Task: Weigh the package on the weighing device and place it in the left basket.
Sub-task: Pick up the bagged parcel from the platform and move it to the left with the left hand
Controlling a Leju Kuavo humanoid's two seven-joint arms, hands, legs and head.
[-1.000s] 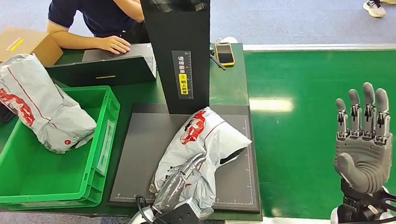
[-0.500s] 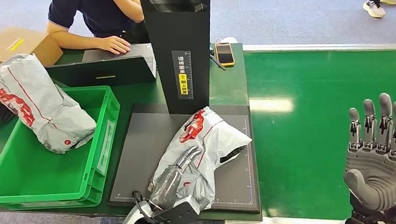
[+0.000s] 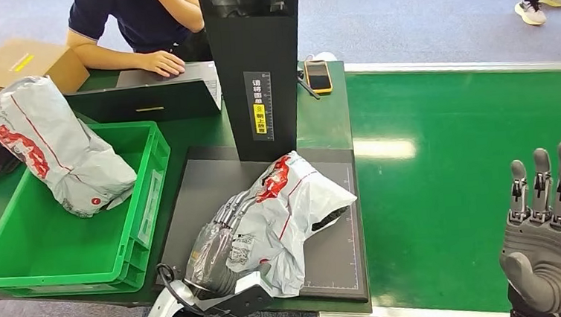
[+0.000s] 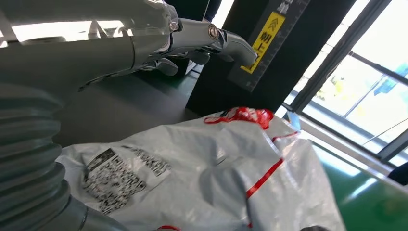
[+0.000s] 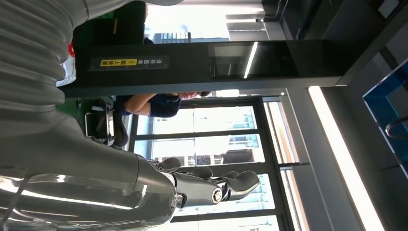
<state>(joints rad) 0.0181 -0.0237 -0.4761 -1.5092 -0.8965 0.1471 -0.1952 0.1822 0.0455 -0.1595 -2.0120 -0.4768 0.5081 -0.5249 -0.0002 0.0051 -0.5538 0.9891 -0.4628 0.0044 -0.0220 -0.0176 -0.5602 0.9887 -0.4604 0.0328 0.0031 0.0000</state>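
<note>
A: where's the package?
B: on the scale plate, long axis running from the post toward the near left corner. left hand lies along its left flank, fingers straight, not closed on it
A: right hand?
B: spread, empty, well off. left basket just beside the plate

The black upright column of the weighing device carries a dark ruler strip with white Chinese characters reading 请将面单 and a yellow label reading 朝上放置. The package bears illegible red printing and a shipping label whose print cannot be read.
</note>
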